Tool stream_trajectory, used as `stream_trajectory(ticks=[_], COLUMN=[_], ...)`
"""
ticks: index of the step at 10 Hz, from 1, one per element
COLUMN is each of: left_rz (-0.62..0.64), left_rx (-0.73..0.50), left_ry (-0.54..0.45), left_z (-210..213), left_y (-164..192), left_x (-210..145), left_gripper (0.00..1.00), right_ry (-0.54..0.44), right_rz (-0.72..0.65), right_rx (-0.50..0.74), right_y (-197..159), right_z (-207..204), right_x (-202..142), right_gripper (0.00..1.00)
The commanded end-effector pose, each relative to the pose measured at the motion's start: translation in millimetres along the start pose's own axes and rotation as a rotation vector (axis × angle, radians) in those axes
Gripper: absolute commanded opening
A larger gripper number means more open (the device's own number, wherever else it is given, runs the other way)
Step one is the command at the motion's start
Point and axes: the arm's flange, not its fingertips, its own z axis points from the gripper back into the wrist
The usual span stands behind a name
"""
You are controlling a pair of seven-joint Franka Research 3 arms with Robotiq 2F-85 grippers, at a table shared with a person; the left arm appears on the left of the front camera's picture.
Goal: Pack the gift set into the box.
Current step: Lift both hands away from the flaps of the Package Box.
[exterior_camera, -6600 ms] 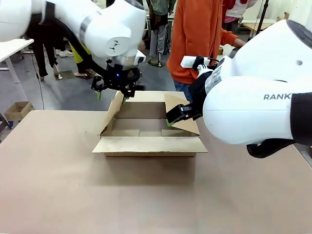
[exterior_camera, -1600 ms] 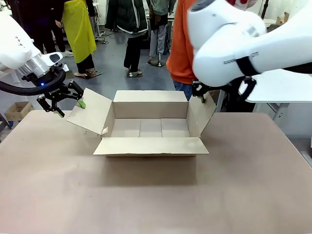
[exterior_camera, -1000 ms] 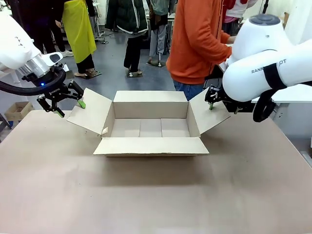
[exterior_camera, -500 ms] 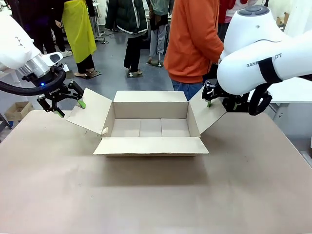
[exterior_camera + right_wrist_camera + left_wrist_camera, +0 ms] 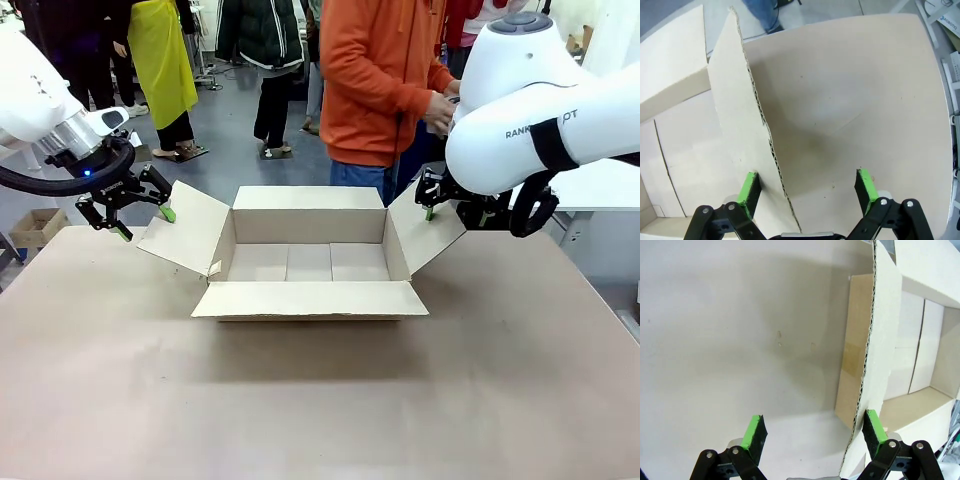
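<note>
The box [image 5: 310, 300] is a large brown carton standing open in the middle of the table, its four flaps spread and its inside bare. My left gripper [image 5: 143, 222] is open astride the outer edge of the left flap [image 5: 880, 340]. In the left wrist view that gripper [image 5: 814, 432] has the flap edge close to its right finger. My right gripper [image 5: 452, 212] is open astride the right flap [image 5: 735, 115]. In the right wrist view that gripper [image 5: 807, 187] has the flap edge close to its left finger. The gift set is out of view.
A person in an orange top [image 5: 375, 90] stands at the far side behind the box, hands over to the right. A small brown carton [image 5: 35, 225] sits on the floor at far left. The brown tabletop [image 5: 300, 400] runs wide in front of the box.
The right gripper has shifted right and toward the far side, opening the right flap. The person in orange has stepped left. The left arm has moved left and slightly down, and the box has stayed still.
</note>
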Motion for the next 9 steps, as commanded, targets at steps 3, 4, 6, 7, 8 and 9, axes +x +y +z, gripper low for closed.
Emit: stream_trajectory(ticks=[3,4,6,7,8,9], left_rz=[0.011,0.011,0.011,0.011,0.011,0.011], left_rx=[0.015,0.015,0.015,0.015,0.015,0.015], left_ry=[-0.007,-0.007,-0.007,-0.007,-0.007,-0.007], left_z=[1.8,1.8,1.8,1.8,1.8,1.8], left_y=[-1.7,-1.7,-1.7,-1.7,-1.7,-1.7], left_x=[-1.0,-1.0,-1.0,-1.0,-1.0,-1.0], left_gripper=[1.00,1.00,1.00,1.00,1.00,1.00], right_ry=[-0.018,-0.018,-0.018,-0.018,-0.018,-0.018], right_rz=[-0.020,-0.020,-0.020,-0.020,-0.020,-0.020], right_rx=[-0.019,-0.019,-0.019,-0.019,-0.019,-0.019], right_y=[3.8,3.8,3.8,3.8,3.8,3.8], right_z=[-0.4,-0.4,-0.4,-0.4,-0.4,-0.4], right_x=[2.4,2.4,2.4,2.4,2.4,2.4], right_gripper=[1.00,1.00,1.00,1.00,1.00,1.00])
